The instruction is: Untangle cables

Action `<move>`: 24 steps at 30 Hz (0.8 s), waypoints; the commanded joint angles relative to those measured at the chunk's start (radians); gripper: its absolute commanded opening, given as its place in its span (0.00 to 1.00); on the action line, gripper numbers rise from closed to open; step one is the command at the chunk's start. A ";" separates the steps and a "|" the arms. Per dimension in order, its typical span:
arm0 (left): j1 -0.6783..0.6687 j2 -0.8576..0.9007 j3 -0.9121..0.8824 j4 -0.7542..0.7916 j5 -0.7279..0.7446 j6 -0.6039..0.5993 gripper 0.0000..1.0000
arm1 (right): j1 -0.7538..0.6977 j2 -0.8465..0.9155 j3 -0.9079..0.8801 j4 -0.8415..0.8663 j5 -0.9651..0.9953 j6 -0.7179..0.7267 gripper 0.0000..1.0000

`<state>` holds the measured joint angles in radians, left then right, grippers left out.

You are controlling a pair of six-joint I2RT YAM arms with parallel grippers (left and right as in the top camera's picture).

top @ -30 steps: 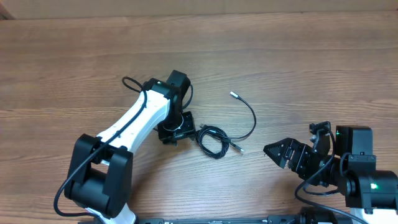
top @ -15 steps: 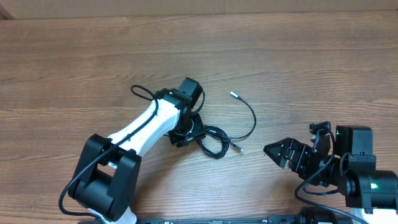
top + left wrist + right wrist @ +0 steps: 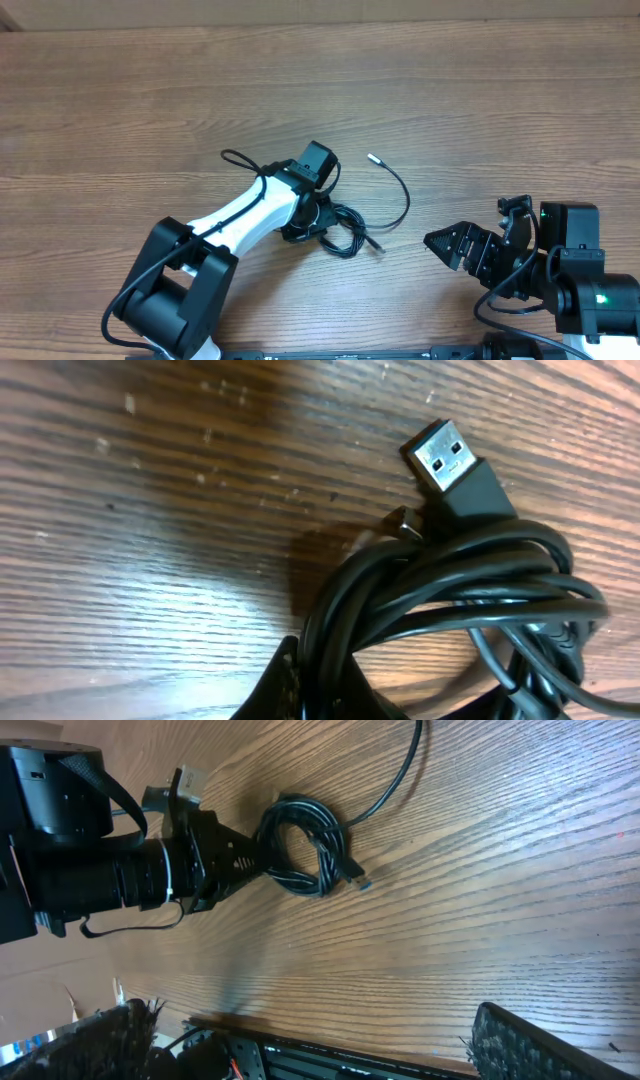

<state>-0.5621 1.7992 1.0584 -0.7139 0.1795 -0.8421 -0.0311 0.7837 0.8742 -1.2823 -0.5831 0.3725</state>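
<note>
The cables (image 3: pixel 346 229) lie mid-table as a small coil of thin black cord, and one loose strand arcs up to a silvery tip (image 3: pixel 374 157). My left gripper (image 3: pixel 320 220) sits at the coil's left edge, shut on a few of its strands. The left wrist view shows the coil (image 3: pixel 450 610) close up with a USB plug (image 3: pixel 452 468) sticking out above it. There the dark fingers (image 3: pixel 285 682) pinch the strands at the bottom edge. My right gripper (image 3: pixel 445 243) stands open to the right of the coil, apart from it. The right wrist view shows the coil (image 3: pixel 305 845) lying far ahead.
The left arm (image 3: pixel 235 215) reaches diagonally from the near left across the wooden table (image 3: pixel 480 100). The right arm's base (image 3: pixel 575 275) stands at the near right. The table's near edge (image 3: pixel 400 1045), with a dark rail under it, shows in the right wrist view.
My left gripper has moved right onto the coil and closed on its strands. The coil and the loose strand have shifted slightly. The right arm has not moved.
</note>
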 commanded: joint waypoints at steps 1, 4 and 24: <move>0.037 -0.049 0.056 -0.037 0.020 0.166 0.04 | 0.003 -0.002 0.015 0.004 0.006 -0.007 1.00; 0.056 -0.124 0.134 -0.115 0.024 0.269 0.04 | 0.003 -0.003 0.015 0.003 0.006 -0.007 1.00; 0.064 -0.623 0.260 -0.390 0.032 0.674 0.04 | 0.003 -0.003 0.015 0.098 -0.550 -0.366 0.76</move>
<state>-0.4965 1.1870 1.3083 -1.1019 0.2111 -0.1967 -0.0311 0.7837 0.8742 -1.2171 -0.9466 0.0628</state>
